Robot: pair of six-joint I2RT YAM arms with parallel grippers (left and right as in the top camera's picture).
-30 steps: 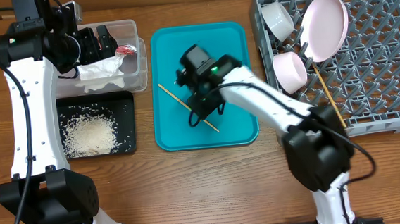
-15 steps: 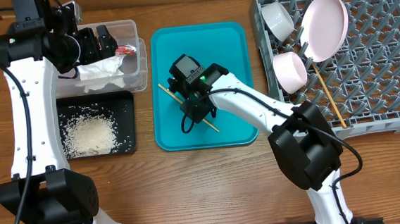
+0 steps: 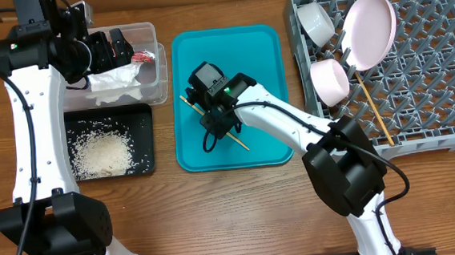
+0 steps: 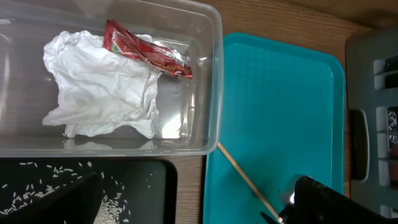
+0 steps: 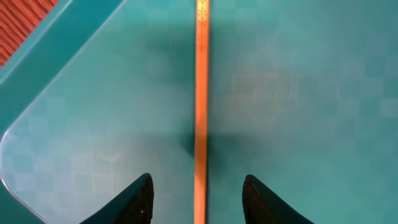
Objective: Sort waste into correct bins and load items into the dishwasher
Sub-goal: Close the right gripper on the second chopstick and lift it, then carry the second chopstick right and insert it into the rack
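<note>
**Waste sorted, one chopstick left to load**

Waste apparently dealt with: crumpled napkin (image 4: 102, 87) and red wrapper (image 4: 146, 50) inside the clear tub (image 4: 211, 93), rice grains (image 3: 101, 152) heaped in the black tray (image 3: 145, 161). Already in the grey dish rack (image 3: 442, 88): pale round plate (image 3: 369, 25) standing on edge, two bowls (image 3: 316, 21) (image 3: 329, 80) just beside it, one chopstick (image 3: 378, 117) lying across the pegs. No small cup made out in any view. Left to do, by the look of it: pick up the second chopstick (image 5: 201, 93), lying diagonally on the teal tray (image 3: 263, 61), and carry it to the rack.

Only from overhead: the whole bench (image 3: 242, 215), the rack's load, the right claw (image 5: 198, 190) low over the tray's left half. Only from the right wrist: claw about half open, one finger on each side of the chopstick, neither touching it, nothing gripped yet. Only from the left wrist: a close look into the tub, wrapper resting on the napkin's upper edge, and the chopstick's tip at the tray's rim just beside the tub. Left claw (image 3: 114, 49) over the tub, spread wide.
</note>
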